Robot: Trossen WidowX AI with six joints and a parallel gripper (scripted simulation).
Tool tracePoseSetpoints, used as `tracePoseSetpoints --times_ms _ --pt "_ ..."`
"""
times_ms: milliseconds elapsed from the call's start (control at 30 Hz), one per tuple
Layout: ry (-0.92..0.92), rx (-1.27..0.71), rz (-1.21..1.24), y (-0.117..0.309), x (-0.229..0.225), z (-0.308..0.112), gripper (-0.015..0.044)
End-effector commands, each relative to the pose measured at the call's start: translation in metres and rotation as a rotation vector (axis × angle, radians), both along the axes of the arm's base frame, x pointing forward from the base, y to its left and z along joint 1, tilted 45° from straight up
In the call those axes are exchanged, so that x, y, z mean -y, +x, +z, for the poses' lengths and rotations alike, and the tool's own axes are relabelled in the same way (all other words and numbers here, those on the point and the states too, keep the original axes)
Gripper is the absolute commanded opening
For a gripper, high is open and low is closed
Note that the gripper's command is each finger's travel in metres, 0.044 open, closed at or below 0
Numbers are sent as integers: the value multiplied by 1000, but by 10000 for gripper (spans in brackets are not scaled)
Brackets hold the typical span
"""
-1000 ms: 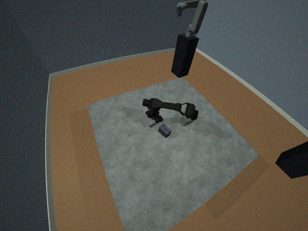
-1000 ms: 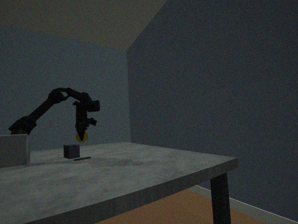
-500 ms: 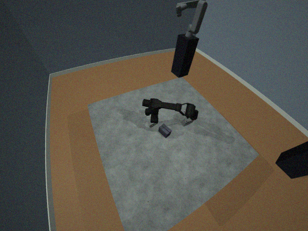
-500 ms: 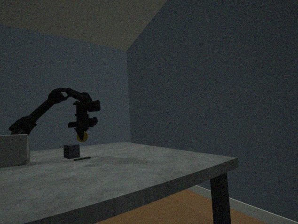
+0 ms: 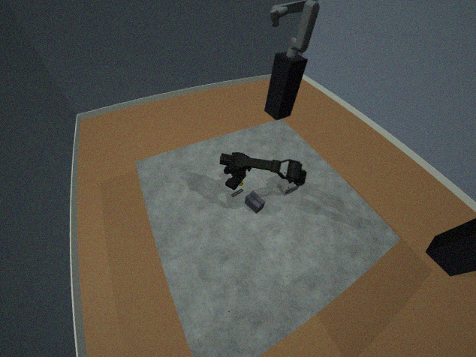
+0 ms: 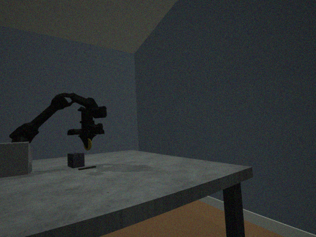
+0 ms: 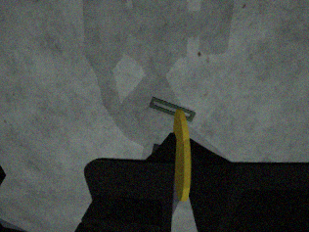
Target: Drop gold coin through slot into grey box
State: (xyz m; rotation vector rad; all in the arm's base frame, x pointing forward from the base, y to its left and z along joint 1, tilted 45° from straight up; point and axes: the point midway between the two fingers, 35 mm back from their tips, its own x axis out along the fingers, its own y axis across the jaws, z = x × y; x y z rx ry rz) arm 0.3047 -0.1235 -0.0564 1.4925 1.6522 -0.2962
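Note:
The gold coin (image 5: 241,184) (image 6: 89,144) (image 7: 182,156) is held upright between the fingertips of my gripper (image 6: 86,145), which is shut on it. The wrist view shows it nearly edge-on. The coin hangs well above the table, clear of the holder. The shallow dark-green holder (image 5: 236,193) (image 6: 87,168) (image 7: 153,102) lies empty below, turned at a large angle to the coin's plane. The closed grey box (image 5: 251,203) (image 6: 76,161) stands close beside the holder, its slot visible as a thin line in the top view. The box is out of the wrist view.
A pale upright block (image 5: 288,188) (image 6: 15,159) stands near the arm's base. All this is on the grey table (image 5: 230,268) (image 6: 178,176). Beyond the table, a black pedestal (image 5: 284,86) carries a grey arm, and another black block (image 5: 453,247) shows at the right.

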Motion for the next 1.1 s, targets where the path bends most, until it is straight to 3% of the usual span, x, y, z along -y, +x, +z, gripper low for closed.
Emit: tracePoseSetpoints --times_ms 0,167,1067 --pt "9 -90 -99 2 1 2 0" --pt "20 -171 -184 2 1 2 0" --pt "20 -173 -184 -11 -37 42 0"
